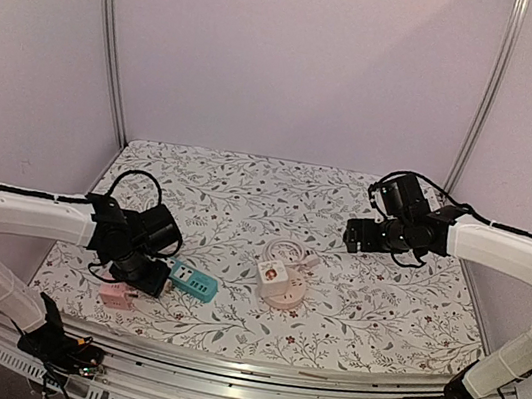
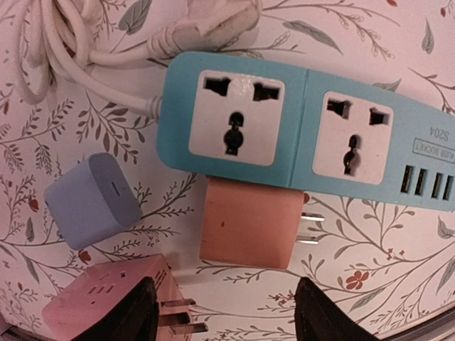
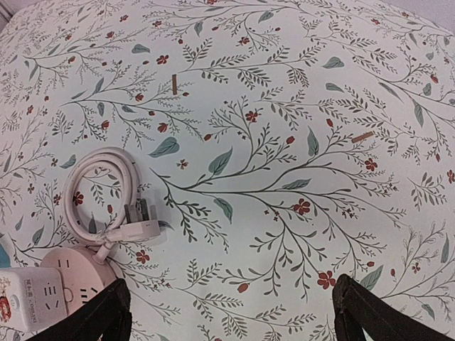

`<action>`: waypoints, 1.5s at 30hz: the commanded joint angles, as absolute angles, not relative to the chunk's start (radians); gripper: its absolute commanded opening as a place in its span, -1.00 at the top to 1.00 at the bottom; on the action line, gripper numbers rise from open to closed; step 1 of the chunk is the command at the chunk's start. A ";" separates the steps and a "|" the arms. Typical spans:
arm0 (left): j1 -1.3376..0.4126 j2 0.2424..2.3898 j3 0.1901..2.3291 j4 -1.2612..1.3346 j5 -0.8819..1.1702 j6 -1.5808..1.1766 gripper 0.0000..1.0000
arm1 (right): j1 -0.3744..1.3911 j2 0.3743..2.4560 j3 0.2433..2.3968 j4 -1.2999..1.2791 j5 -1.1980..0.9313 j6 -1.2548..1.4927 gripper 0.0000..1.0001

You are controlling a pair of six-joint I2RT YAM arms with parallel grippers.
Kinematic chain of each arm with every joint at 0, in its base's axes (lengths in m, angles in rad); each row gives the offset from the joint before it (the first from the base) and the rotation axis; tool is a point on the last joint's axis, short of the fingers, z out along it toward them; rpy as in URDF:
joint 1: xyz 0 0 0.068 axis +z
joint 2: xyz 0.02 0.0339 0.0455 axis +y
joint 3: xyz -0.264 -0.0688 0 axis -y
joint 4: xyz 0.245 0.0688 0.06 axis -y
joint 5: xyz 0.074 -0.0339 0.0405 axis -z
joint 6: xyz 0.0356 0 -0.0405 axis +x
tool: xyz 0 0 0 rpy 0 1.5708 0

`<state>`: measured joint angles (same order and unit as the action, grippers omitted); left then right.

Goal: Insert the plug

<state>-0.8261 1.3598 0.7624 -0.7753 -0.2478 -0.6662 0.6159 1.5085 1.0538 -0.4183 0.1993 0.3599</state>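
My left gripper (image 2: 224, 295): jaws partly apart, gripping nothing, poised just off the teal power strip (image 2: 298, 128). Orange plug (image 2: 249, 224) lies flat, touching that strip's long edge. My right gripper (image 3: 231, 298): jaws wide, empty, well apart from the strip.

A floral-print tabletop (image 1: 380, 309) bears a teal plastic power strip (image 1: 194, 282) at 8 o'clock. A round pink plastic socket (image 1: 284, 289) lies at 6 o'clock.
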 commanded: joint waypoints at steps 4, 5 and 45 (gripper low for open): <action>-0.802 1.392 0.734 -0.726 -0.218 -0.665 -0.22 | 0.626 1.524 1.073 -0.428 0.190 0.356 -0.94; -0.801 1.397 0.733 -0.723 -0.216 -0.662 -0.20 | 0.626 1.526 1.074 -0.427 0.190 0.356 -0.94; -0.871 1.379 0.812 -0.776 -0.283 -0.642 -0.50 | 0.627 1.532 1.071 -0.436 0.210 0.347 -0.93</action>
